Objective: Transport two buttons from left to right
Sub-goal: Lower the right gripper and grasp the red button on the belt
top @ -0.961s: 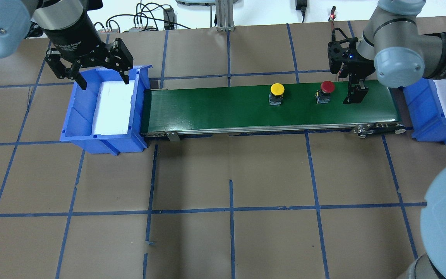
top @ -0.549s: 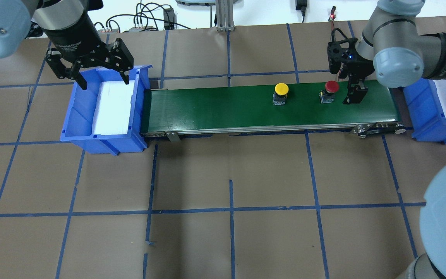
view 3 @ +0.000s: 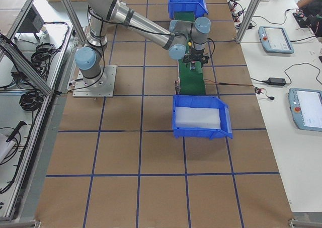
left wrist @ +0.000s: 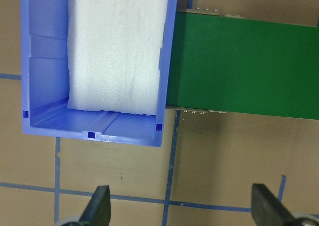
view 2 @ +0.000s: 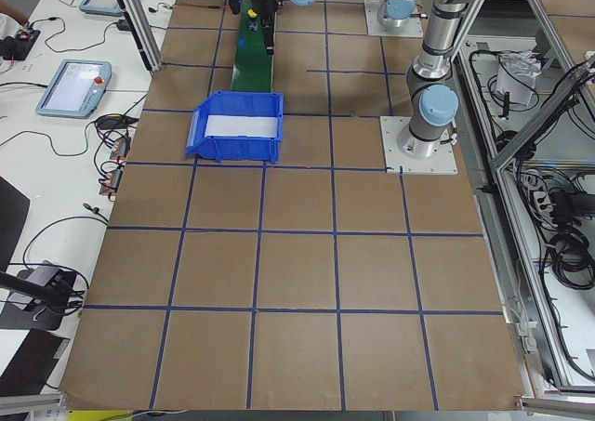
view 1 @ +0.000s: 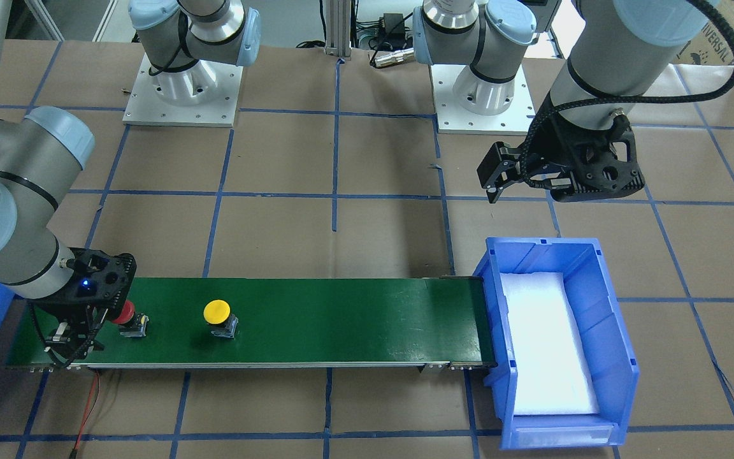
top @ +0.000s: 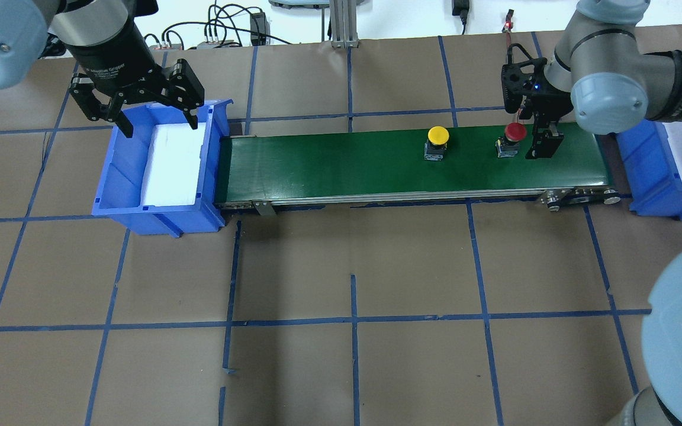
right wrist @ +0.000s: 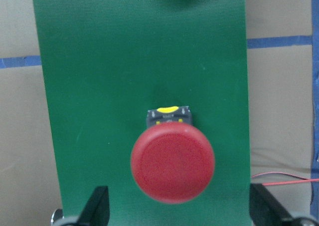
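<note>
The red button [top: 515, 131] rides the green belt [top: 329, 165] near its right end, upright on its dark body. In the right wrist view the red button [right wrist: 172, 163] sits just ahead of my right gripper [right wrist: 182, 215], centred between the open fingers without touching them. The yellow button [top: 437, 135] stands on the belt to its left, also seen as the yellow button [view 1: 217, 312] from the front. My right gripper [top: 535, 133] hangs low over the belt. My left gripper [top: 157, 121] hovers open and empty over the left blue bin [top: 110, 171].
The left bin holds a white foam pad [top: 174, 163]. A second blue bin [top: 649, 171] stands past the belt's right end. Blue tape lines cross the brown table [top: 353, 284]. Cables [top: 228, 29] lie along the far edge.
Both buttons have travelled right along the belt, and the red one is now close to my right gripper. Neither arm has moved.
</note>
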